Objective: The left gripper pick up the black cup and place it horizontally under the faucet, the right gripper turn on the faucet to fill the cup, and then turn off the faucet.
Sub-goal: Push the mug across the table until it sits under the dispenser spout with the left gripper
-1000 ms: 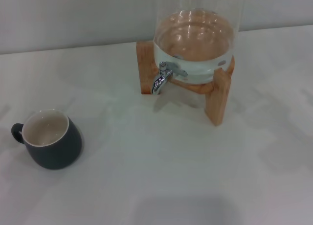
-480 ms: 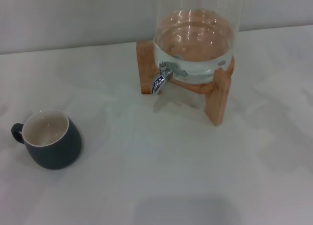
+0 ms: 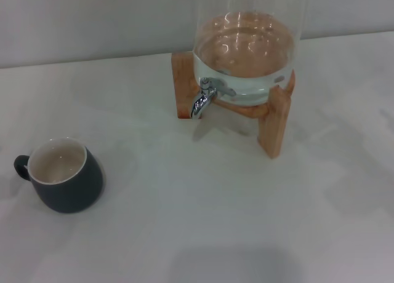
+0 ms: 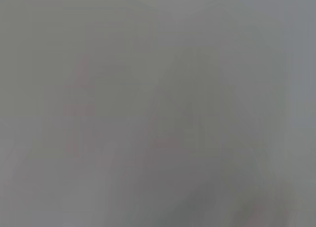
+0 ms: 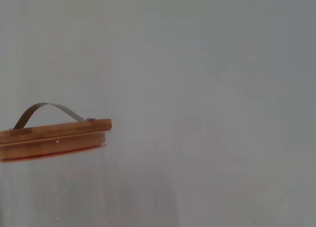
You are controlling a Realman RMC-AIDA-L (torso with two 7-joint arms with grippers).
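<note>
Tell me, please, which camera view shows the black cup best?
The head view: the black cup stands upright on the table, fully visible, handle and cream inside included. The left wrist view shows only grey blur; the right wrist view shows just a wooden lid.

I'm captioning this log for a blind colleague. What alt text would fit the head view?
A black cup stands upright on a white table at the left, well apart from the chrome faucet of a glass water dispenser on a wooden stand. No arm or claw is in view.
</note>
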